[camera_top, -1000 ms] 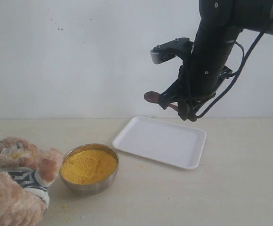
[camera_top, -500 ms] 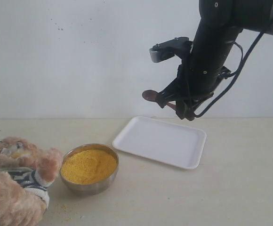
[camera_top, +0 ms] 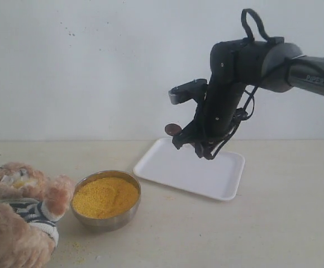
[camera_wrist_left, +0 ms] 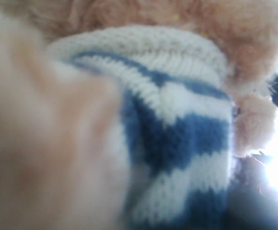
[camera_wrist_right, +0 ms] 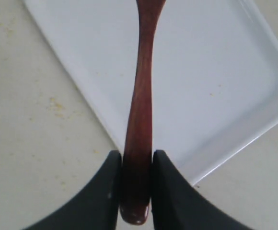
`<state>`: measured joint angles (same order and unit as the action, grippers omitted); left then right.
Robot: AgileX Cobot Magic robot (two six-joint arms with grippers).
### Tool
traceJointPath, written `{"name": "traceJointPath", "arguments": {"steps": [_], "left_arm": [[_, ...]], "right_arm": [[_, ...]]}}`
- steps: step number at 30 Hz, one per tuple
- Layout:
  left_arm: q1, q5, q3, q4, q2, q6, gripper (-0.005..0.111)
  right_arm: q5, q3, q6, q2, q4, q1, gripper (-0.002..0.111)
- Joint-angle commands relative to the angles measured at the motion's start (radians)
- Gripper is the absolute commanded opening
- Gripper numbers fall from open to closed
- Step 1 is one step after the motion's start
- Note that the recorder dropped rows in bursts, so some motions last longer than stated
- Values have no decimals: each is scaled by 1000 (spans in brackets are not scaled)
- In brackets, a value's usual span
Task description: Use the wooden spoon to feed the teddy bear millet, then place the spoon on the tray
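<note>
Right tool (camera_wrist_right: 135, 160): pinches wooden spoon (camera_wrist_right: 141, 86) by its handle end.
Spoon position: over tray (camera_top: 206, 174), likely for set-down.
Left tool: unseen.

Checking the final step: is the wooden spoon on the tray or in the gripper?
In the gripper: right gripper clamps the wooden spoon by its handle, above the tray.

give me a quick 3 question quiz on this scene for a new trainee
1. True or false: the wooden spoon lies flat on the tray.
2. What holds the millet? A) a metal bowl B) the tray C) a glass cup
3. Fill in: the right fingers are shut on the spoon's ____.
Key: 1 false, it is held in the air above the tray; 2 A; 3 handle.
</note>
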<state>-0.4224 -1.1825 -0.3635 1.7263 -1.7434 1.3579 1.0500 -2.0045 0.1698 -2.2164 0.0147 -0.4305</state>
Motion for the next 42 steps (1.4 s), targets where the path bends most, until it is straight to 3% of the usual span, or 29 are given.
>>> {"name": "traceJointPath", "arguments": {"steps": [1, 6, 20, 24, 27, 29, 36, 42], "left_arm": [[2, -39, 3, 15, 10, 9, 4], [2, -39, 3, 17, 10, 20, 4], [2, -39, 3, 13, 10, 26, 4], [2, -39, 3, 13, 10, 26, 4], [2, -39, 3, 13, 10, 26, 4], [2, -39, 3, 13, 10, 26, 4], [2, -39, 3, 13, 10, 40, 4], [2, -39, 3, 11, 10, 42, 4]], "right_arm": [[9, -71, -1, -90, -6, 51, 0], [35, -74, 71, -170, -4, 61, 0], [-57, -74, 41, -236, -4, 61, 0], [-62, -74, 39, -236, -4, 61, 10], [-53, -74, 39, -236, -4, 61, 32], [-16, -74, 37, -236, -4, 61, 40], [171, -74, -67, -104, 50, 61, 40], [143, -61, -149, 125, 164, 61, 38]]}}
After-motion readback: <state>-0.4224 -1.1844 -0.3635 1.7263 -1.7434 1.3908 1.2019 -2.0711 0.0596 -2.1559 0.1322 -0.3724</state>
